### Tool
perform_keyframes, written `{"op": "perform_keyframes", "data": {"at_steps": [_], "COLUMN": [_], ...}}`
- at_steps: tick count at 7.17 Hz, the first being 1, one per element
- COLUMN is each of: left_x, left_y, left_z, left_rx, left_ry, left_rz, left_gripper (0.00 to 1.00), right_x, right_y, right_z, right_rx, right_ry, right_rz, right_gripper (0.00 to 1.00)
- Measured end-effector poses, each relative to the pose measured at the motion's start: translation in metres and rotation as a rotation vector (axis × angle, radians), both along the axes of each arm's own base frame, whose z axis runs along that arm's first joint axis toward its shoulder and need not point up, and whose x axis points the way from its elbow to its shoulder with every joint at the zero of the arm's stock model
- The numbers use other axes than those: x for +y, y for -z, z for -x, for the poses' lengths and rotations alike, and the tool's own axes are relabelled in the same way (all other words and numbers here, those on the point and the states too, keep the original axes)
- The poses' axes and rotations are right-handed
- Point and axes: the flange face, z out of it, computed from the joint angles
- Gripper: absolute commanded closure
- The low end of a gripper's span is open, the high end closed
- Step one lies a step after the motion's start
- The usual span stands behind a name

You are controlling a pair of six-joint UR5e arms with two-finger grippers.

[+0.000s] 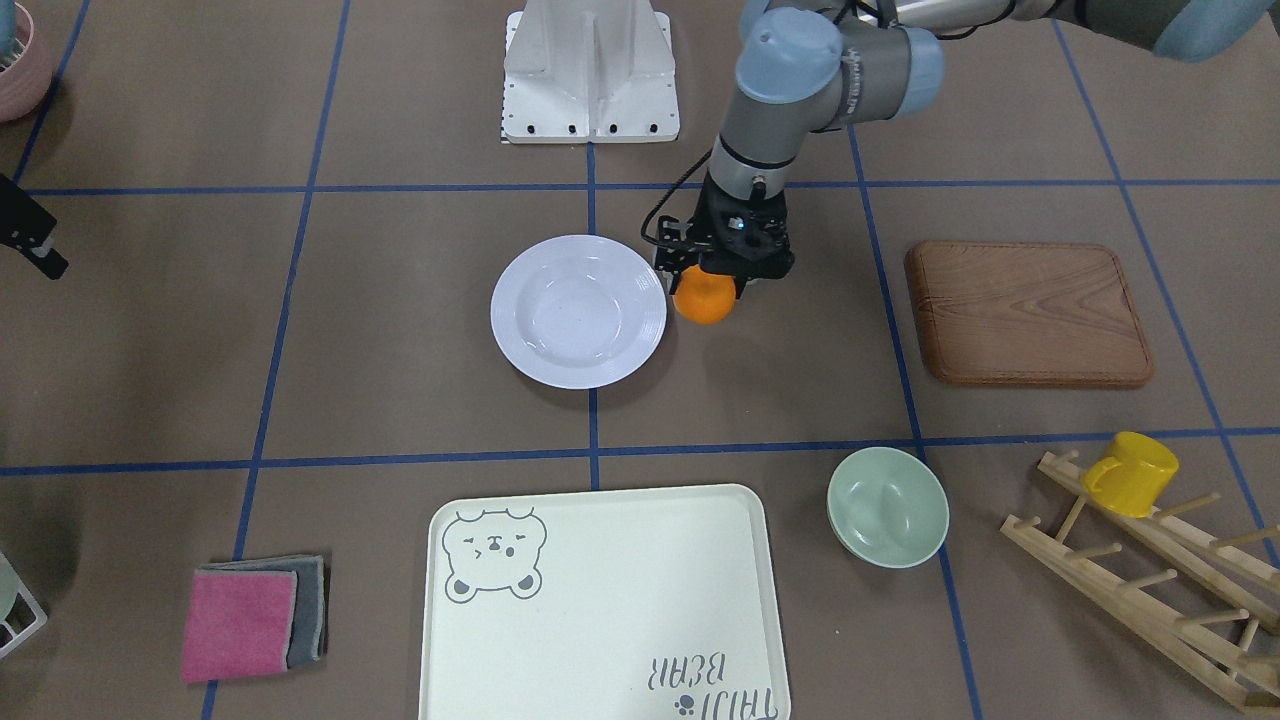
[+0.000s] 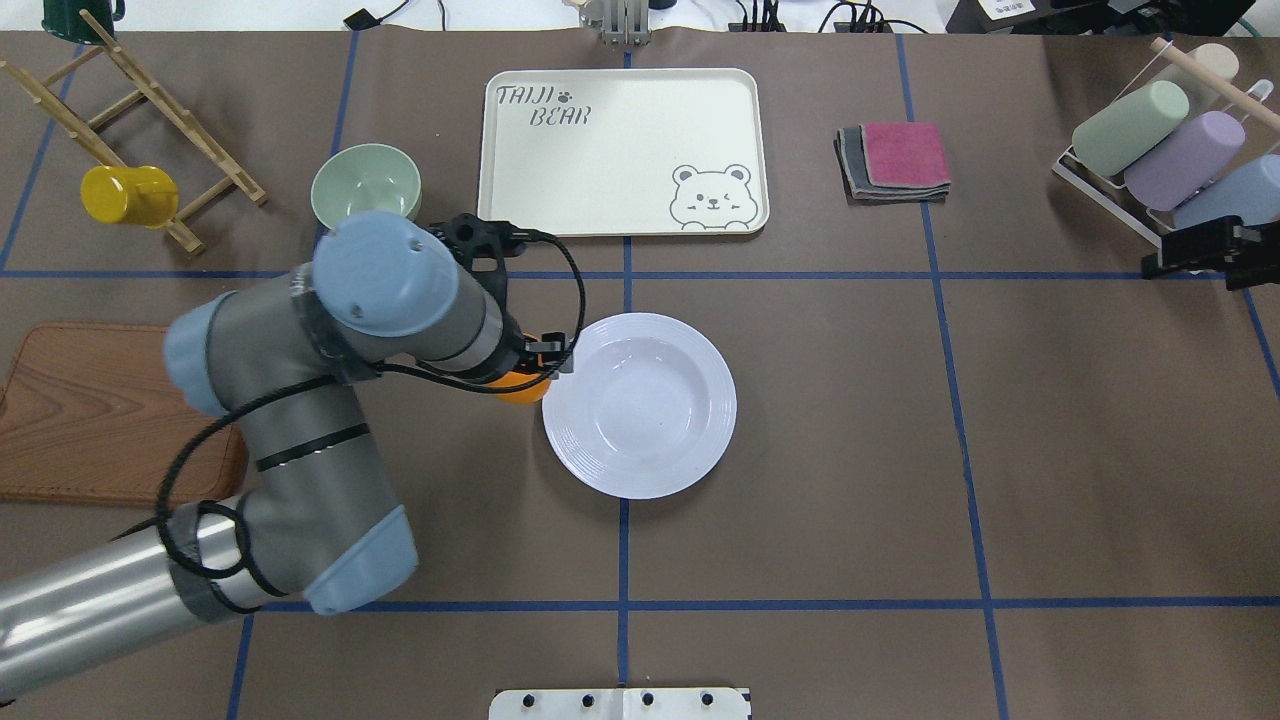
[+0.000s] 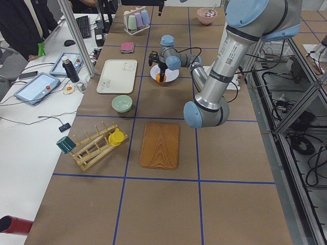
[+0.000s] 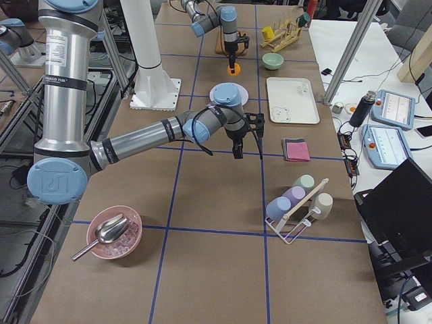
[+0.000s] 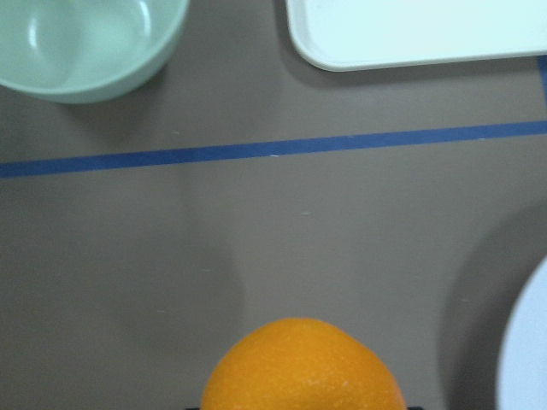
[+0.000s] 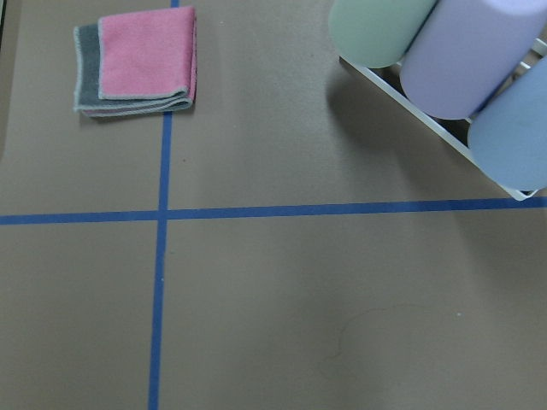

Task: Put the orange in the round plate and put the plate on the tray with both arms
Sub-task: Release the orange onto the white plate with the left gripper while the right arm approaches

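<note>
Your left gripper (image 1: pixel 722 266) is clamped on the orange (image 1: pixel 703 298), fingers pointing down and the fruit hanging out below them. That top-down hold suits a straight drop into a shallow dish. The fruit is clear of the table.

The round plate (image 1: pixel 578 311) lies just beside this gripper, on the side toward your other arm, and its near rim is almost under the orange. It is empty, so the first step is not done yet. I judge that only a short sideways move is left, with the rim the one thing to clear.

The tray (image 1: pixel 600 600) lies farther out from the left gripper, away from the robot's base, also empty. Between it and the plate there is only table and a blue tape line.

The pale green bowl (image 1: pixel 888 505) sits ahead of the gripper on its outer side, near the tray's corner, so it is close to the path but not on it. The wooden board (image 1: pixel 1028 312) lies well off to the gripper's outer side, and the yellow mug (image 1: pixel 1132 472) hangs on a peg rack beyond it.

Your right gripper (image 2: pixel 1195 252) hangs well apart from the plate. Below it are the folded cloths (image 6: pixel 137 60) and a rack of pastel cups (image 6: pixel 444 51). Its fingers are apart. It has a long reach before it can share the plate.
</note>
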Motion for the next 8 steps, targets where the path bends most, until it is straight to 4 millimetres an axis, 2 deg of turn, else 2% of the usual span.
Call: {"op": "perform_keyframes", "data": {"at_steps": [1,2,3,4,6,7,8], "left_x": [0.005,0.011,0.021,0.029,0.033,0.033,0.026], "left_y": [0.023,0.038,0.045,0.048,0.047,0.048,0.055], "left_z": [-0.037,-0.068,-0.092,-0.107,-0.117,-0.115,-0.103], "left_rx": [-0.003,-0.010,-0.019,-0.026,-0.038,-0.038,-0.027], "left_ry": [0.023,0.039,0.046,0.048,0.054,0.063,0.069], "left_rz": [0.020,0.033,0.034,0.033,0.026,0.016,-0.001], "left_gripper": [1.00,0.89,0.46,0.02,0.01,0.01,0.01], "right_x": [-0.006,-0.008,-0.009,-0.009,0.000,0.010,0.021], "right_y": [0.017,0.034,0.050,0.066,0.093,0.102,0.107], "right_z": [0.024,0.050,0.075,0.098,0.142,0.161,0.178], "right_rx": [-0.015,-0.028,-0.043,-0.059,-0.108,-0.153,-0.185], "right_ry": [-0.026,-0.047,-0.066,-0.086,-0.130,-0.161,-0.189], "right_rz": [0.017,0.031,0.044,0.052,0.052,0.040,0.032], "right_gripper": [0.00,0.00,0.00,0.00,0.00,0.00,0.00]}}
